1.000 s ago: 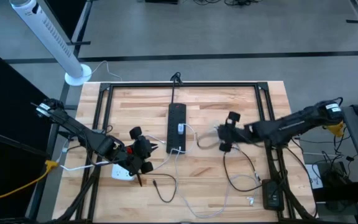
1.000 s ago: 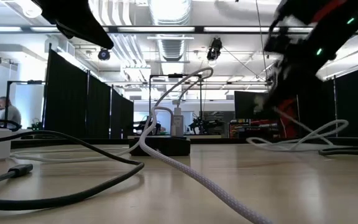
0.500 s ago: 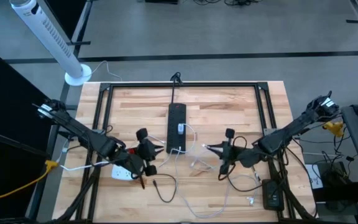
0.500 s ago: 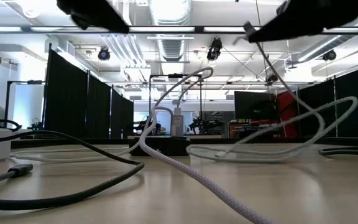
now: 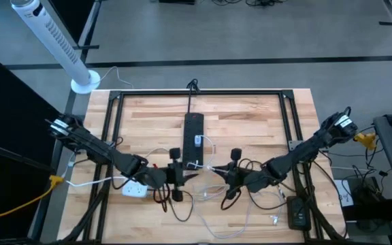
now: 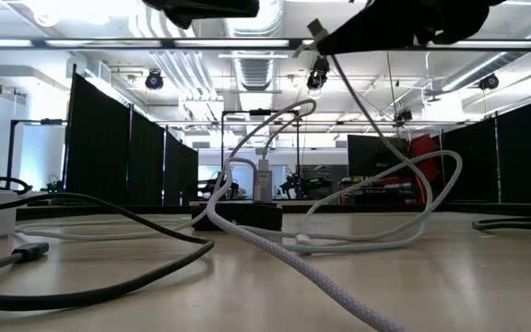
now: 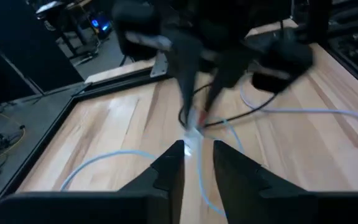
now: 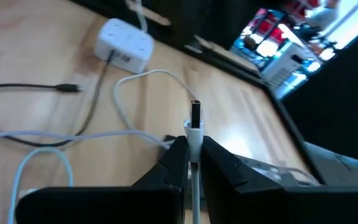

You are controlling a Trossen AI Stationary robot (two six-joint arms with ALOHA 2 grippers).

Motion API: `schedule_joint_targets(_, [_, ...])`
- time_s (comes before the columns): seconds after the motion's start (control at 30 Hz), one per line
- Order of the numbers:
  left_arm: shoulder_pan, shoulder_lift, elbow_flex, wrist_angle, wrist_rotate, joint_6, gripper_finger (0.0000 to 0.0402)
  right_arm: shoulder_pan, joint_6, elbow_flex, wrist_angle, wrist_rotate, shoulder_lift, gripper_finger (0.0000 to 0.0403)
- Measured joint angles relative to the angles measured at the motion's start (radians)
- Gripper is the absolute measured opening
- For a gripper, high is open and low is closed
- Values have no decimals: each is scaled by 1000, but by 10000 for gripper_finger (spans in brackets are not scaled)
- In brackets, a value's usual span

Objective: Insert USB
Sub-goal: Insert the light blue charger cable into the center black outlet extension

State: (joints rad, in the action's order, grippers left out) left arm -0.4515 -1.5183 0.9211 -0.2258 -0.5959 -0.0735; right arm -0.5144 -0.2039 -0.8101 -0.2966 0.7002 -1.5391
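My right gripper (image 5: 218, 174) hovers above the table's middle, shut on the white USB plug (image 8: 194, 127) of a white cable (image 6: 367, 111). The plug's dark metal tip (image 8: 196, 112) sticks out past the fingers toward my left gripper (image 5: 182, 175). That gripper faces it from the left, open, with nothing between its fingers (image 7: 197, 163). In the left wrist view the plug (image 7: 194, 121) shows just ahead of the left fingers. The black power strip (image 5: 194, 139) lies just beyond both grippers, with a white plug (image 6: 263, 180) in it. My right gripper pinches the white body of the USB plug (image 8: 194, 138) between its two fingers, which lie along the plug and come nearly level from the table's right. The plug is lifted clear. Its cable hangs slack below in a loop that rests on the table (image 6: 358, 242).
A white charger block (image 5: 135, 188) lies near left of the grippers. A loose black cable with a small connector (image 5: 171, 201) lies in front of them. A black power brick (image 5: 298, 212) sits near the right front corner. A black frame (image 5: 196, 94) rims the table.
Both grippers have come together over the table's middle. The right one has gone toward the left edge with the USB plug, dragging its white cable loop along the table. The left one has gone toward the right edge, away from the white charger block, and turned toward the plug.
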Motion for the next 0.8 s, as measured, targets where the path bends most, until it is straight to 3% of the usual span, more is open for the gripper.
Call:
schedule_joint_targets(0.2, [25, -46, 0, -8, 21, 2, 142, 0, -17, -44, 2, -20, -64, 15])
schedule_joint_targets(0.43, [42, -79, 0, -36, 165, 2, 189, 3, -18, -72, 7, -19, -81, 15])
schedule_joint_targets(0.6, [49, -91, 0, -55, 167, 0, 198, 5, -16, -75, 6, -20, -81, 15])
schedule_joint_targets(0.8, [64, -91, 0, -86, 163, 3, 178, 13, -3, -75, 2, -20, -81, 15])
